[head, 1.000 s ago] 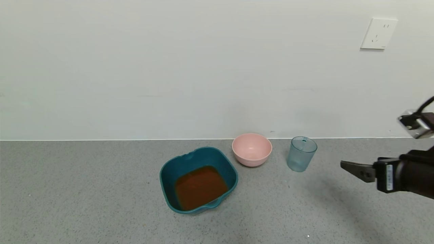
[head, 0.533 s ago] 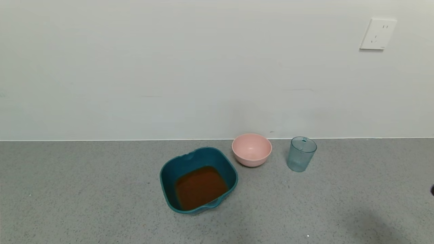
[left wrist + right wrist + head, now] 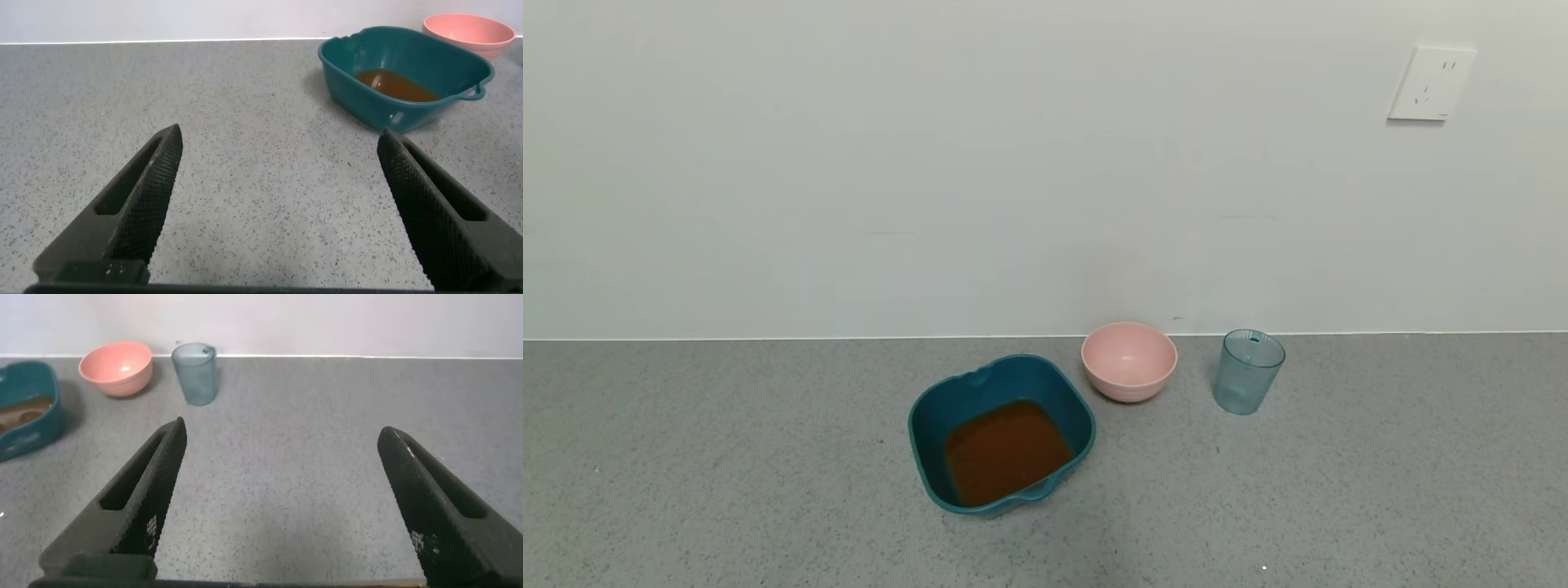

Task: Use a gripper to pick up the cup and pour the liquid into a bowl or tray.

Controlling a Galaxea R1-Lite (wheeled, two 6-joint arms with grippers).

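Observation:
The blue-grey ribbed cup (image 3: 1249, 371) stands upright on the grey counter near the wall, right of a pink bowl; it looks empty. The dark teal basin (image 3: 1001, 433) sits left of it and holds the reddish-brown liquid (image 3: 1006, 451). Neither arm shows in the head view. My right gripper (image 3: 279, 469) is open over bare counter, well back from the cup (image 3: 194, 372), with the basin (image 3: 24, 408) off to one side. My left gripper (image 3: 278, 167) is open too, empty, with the basin (image 3: 404, 73) and its liquid (image 3: 396, 84) some way ahead.
A round pink bowl (image 3: 1129, 360) sits between basin and cup, close to the wall; it shows in both wrist views too (image 3: 117, 368) (image 3: 468, 29). A white socket plate (image 3: 1430, 82) is on the wall. Grey speckled counter (image 3: 727, 457) spreads to the left and front.
My right arm has pulled back out of the head view to the right. The cup, pink bowl and basin have stayed where they were.

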